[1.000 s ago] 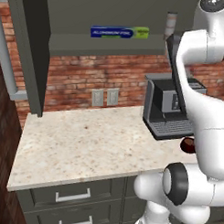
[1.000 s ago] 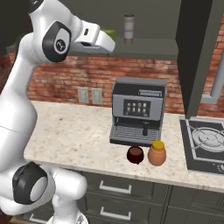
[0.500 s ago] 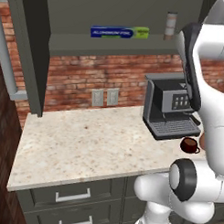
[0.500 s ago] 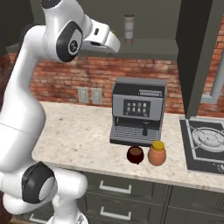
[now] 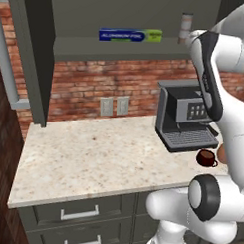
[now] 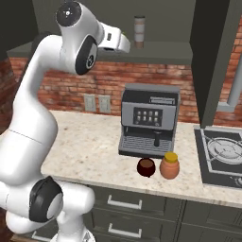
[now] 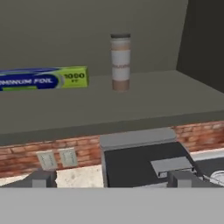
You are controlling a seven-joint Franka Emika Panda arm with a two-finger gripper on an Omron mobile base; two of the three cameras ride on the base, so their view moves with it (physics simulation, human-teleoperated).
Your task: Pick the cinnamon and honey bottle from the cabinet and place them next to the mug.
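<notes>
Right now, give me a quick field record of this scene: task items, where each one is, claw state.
cinnamon: upright on the cabinet shelf, right of the foil box
honey bottle: on the counter, in front of the coffee machine
mug: on the counter, just left of the honey bottle
cabinet: open, shelf above the coffee machine
claw: open, holding nothing, raised to shelf height, facing the cinnamon
done: honey bottle beside the mug
left: cinnamon not yet picked

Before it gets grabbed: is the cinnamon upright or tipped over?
Upright: the cinnamon stands on its base on the cabinet shelf, beside the foil box.
</notes>
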